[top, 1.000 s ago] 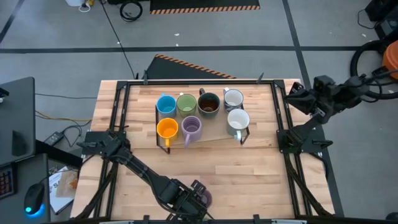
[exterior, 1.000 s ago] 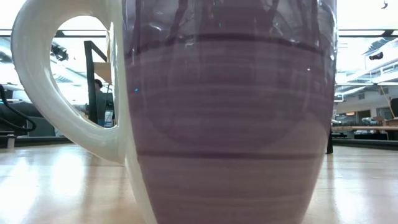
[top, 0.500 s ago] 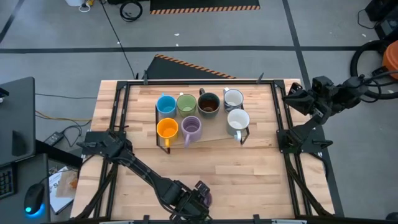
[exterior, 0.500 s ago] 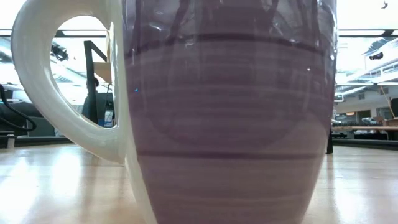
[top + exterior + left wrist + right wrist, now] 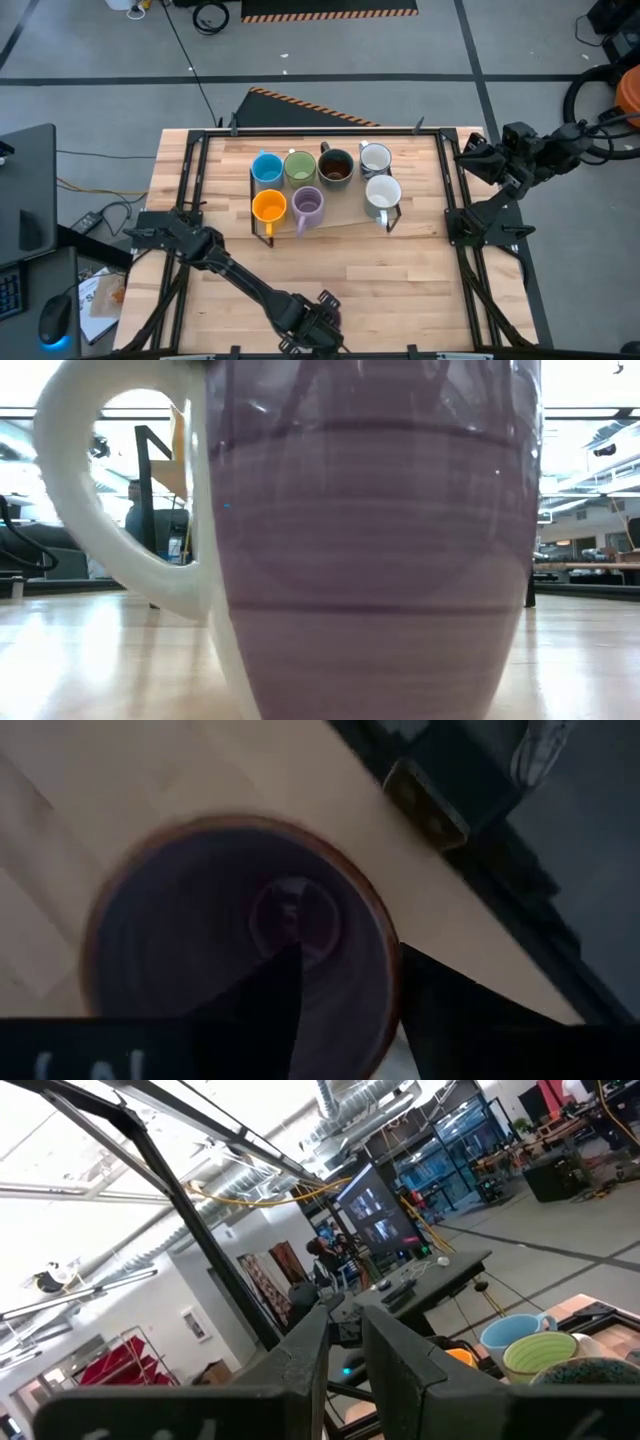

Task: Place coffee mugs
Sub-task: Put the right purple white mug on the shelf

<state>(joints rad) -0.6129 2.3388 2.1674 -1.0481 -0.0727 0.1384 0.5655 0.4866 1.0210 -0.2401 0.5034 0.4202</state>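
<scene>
Straddling the purple mug (image 5: 240,945) rim, the left gripper (image 5: 345,990) fingers (image 5: 270,995) stand narrowly apart, not clamped; they should close squarely before lifting.

Seven mugs crowd the tray (image 5: 345,222) at the table's far half: blue (image 5: 266,168), green (image 5: 299,166), brown (image 5: 335,167), white (image 5: 375,158) behind; orange (image 5: 268,207), purple (image 5: 308,205), white (image 5: 382,193) in front, with one gap between the last two. The bare table (image 5: 400,270) in the middle lies open. The left arm (image 5: 240,282) crosses it slantwise to a purple mug (image 5: 370,540) at the near edge
</scene>
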